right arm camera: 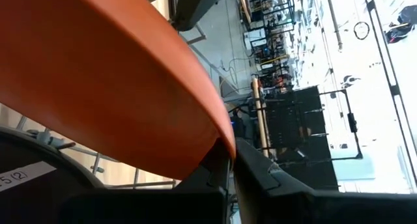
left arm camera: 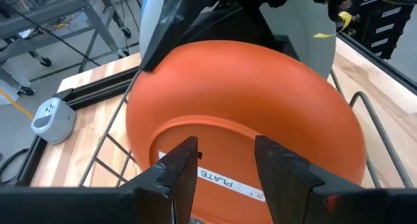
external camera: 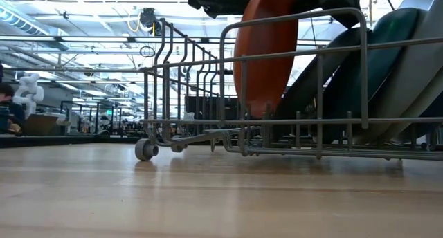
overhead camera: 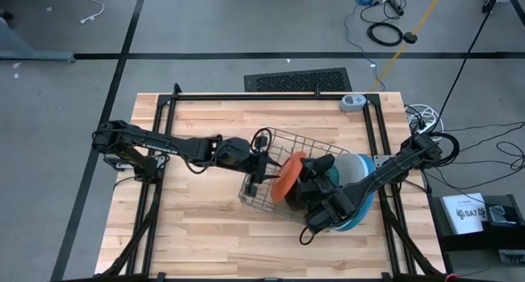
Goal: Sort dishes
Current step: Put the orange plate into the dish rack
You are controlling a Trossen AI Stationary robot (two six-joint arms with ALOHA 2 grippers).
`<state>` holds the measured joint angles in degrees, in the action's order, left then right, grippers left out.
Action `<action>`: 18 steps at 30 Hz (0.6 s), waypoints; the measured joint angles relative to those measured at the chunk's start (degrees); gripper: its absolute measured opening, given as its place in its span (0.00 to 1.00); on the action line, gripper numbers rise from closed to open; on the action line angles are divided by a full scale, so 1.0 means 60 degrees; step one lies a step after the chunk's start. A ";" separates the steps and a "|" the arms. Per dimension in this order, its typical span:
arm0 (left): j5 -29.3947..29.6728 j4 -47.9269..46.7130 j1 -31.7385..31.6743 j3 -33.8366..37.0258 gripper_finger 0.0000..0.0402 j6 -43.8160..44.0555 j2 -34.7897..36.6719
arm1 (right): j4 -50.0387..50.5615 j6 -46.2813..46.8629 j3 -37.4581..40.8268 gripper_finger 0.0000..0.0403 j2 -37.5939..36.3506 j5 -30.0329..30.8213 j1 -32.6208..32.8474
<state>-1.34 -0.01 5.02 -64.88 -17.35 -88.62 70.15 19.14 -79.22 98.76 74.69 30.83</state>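
An orange plate (overhead camera: 287, 177) stands on edge in the wire dish rack (overhead camera: 275, 143) at the table's middle. It also shows in the low view (external camera: 266, 51). My right gripper (right arm camera: 228, 152) reaches in from the right and is shut on the plate's rim. My left gripper (left arm camera: 225, 160) reaches in from the left and is open. Its fingers stand just before the plate's labelled underside (left arm camera: 241, 126); I cannot tell whether they touch it. A pale grey plate (overhead camera: 354, 169), dark teal plates (external camera: 374, 58) and a blue plate (overhead camera: 361, 218) lean behind the orange one under my right arm. My right gripper pinches the orange plate's rim (right arm camera: 212, 136) between its two fingers, at the plate's upper edge, coming from the table's right side and above. The plate stands nearly upright, its lower edge (external camera: 266, 112) down among the rack's wires. Whether it rests on them, I cannot tell.
The rack stands askew on small wheels (external camera: 145, 149), with bare wood on its near side. A small white device (overhead camera: 353, 102) sits at the table's far edge. Black frame rails run along the table's left and right sides. A person (external camera: 7, 106) sits far off in the room.
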 joint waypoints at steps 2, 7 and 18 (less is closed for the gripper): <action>-0.0004 0.0027 0.0007 0.0000 0.38 0.0002 0.0000 | 0.0025 -0.0053 0.0000 0.00 -0.0035 0.0005 0.0000; -0.0138 0.0239 0.0042 0.0001 0.38 0.0004 0.0000 | 0.0092 -0.0164 0.0004 0.00 -0.0055 0.0197 -0.0022; -0.0260 0.0342 0.0047 0.0003 0.38 0.0012 0.0000 | 0.0082 -0.0220 0.0007 0.00 -0.0070 0.0111 -0.0076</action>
<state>-2.90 2.04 5.30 -64.86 -17.28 -88.62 70.64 17.82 -79.18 98.35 75.36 30.37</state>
